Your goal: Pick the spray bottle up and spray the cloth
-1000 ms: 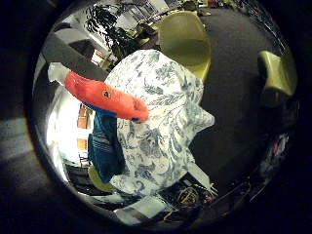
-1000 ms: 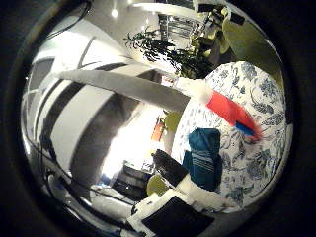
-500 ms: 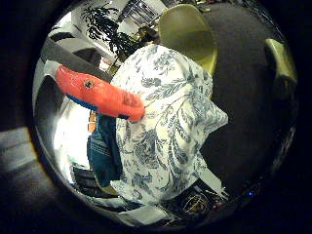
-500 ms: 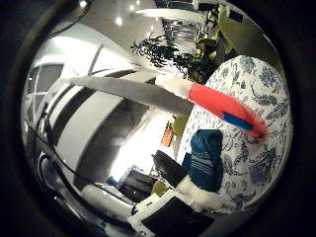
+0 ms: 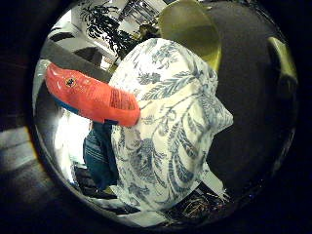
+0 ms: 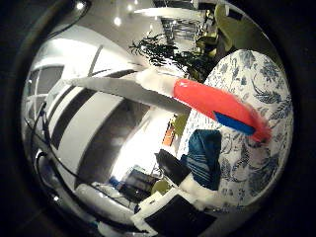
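Moving the palm towards the spray bottle (image 5: 92, 97) on the table; I cannot tell the robot hand's finger state. Cloth (image 6: 205, 158) lies on the patterned tabletop (image 5: 180, 122) beneath. Next, I judge: move closer to the bottle, grasp it.

My fingers had not yet curled round the spray bottle (image 5: 92, 97) — its nozzle end was in sight. The teal cloth (image 6: 205, 158) lay partly hidden behind it, its far edge cut off
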Controlling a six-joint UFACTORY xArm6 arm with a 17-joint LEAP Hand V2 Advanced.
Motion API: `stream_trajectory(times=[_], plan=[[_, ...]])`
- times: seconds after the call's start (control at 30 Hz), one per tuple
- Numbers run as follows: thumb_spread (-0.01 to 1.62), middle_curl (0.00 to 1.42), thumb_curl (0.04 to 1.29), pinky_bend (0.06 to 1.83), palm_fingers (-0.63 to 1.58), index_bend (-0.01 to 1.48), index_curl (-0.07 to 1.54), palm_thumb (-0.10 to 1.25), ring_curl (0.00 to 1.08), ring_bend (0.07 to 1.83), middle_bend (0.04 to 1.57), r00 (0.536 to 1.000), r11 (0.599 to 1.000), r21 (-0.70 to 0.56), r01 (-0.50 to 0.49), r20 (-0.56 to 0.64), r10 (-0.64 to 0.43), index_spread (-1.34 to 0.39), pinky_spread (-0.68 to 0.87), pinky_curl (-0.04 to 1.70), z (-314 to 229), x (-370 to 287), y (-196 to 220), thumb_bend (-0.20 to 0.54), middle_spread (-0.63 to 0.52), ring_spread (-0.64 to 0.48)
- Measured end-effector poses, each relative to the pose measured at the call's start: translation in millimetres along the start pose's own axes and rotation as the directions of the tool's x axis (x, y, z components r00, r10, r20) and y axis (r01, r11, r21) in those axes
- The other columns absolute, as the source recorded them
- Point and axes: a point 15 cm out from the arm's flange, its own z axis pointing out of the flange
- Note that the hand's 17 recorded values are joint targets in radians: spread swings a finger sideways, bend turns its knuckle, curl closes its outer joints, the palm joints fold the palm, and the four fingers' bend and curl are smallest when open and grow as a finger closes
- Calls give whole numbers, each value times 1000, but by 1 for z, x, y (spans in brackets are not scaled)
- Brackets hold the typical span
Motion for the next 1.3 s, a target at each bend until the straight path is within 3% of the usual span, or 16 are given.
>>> stream_trajectory(times=[0.57, 0.73, 0.83, 0.87, 0.97, 1.07, 1.2, 1.3], plan=[[988, 343, 316, 483, 98, 149, 253, 592, 260, 452, 321, 996, 1000, -6, 22, 88, -22, -35, 369, 268, 89, -34, -36, -26, 237, 242], [964, 363, 323, 495, 396, 161, 259, 617, 291, 618, 411, 992, 998, -69, -13, 123, 22, -46, 318, 257, 125, -53, -33, -27, 216, 217], [957, 400, 325, 581, 723, 171, 261, 616, 340, 821, 522, 989, 993, -115, -33, 140, 49, -102, 212, 253, 143, -64, -27, -28, 127, 78], [957, 421, 325, 678, 935, 179, 266, 618, 366, 896, 576, 988, 991, -128, -40, 145, 59, -139, 124, 264, 147, -68, -25, -27, 78, 9], [971, 494, 340, 807, 1277, 350, 368, 685, 431, 997, 735, 982, 983, -167, -73, 159, 100, -230, -183, 310, 161, -74, -18, -10, -32, -111], [982, 533, 363, 897, 1368, 598, 484, 742, 458, 1070, 864, 976, 973, -204, -105, 169, 141, -257, -351, 347, 173, -79, -11, -16, -81, -131], [973, 563, 419, 1067, 1402, 882, 598, 855, 490, 1178, 1004, 959, 955, -263, -136, 205, 194, -224, -349, 437, 185, -97, -1, -6, -113, -155], [948, 585, 460, 1174, 1359, 985, 633, 926, 519, 1264, 1100, 940, 933, -329, -145, 248, 233, -205, -296, 501, 194, -115, 9, -8, -116, -159]])
